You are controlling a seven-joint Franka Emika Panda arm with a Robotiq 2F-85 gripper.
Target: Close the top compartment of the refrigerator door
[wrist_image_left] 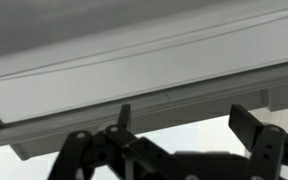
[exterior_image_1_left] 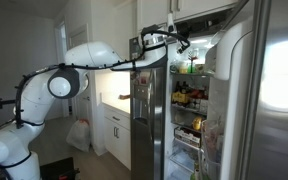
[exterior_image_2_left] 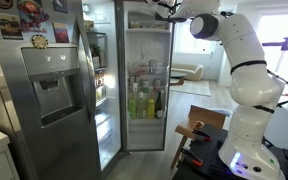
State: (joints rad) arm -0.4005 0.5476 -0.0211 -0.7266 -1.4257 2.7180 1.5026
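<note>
White rounded arm, black joint rings, black pincer

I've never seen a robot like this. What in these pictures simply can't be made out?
- End effector: in an exterior view the top edge cuts it off, so contact with the refrigerator is unclear.
- Bottles inside: too small and blurred to read labels.
- Magnets on the refrigerator door: too small to read.
- Wrist view: a pale panel crosses the frame; which part it is cannot be told.
</note>
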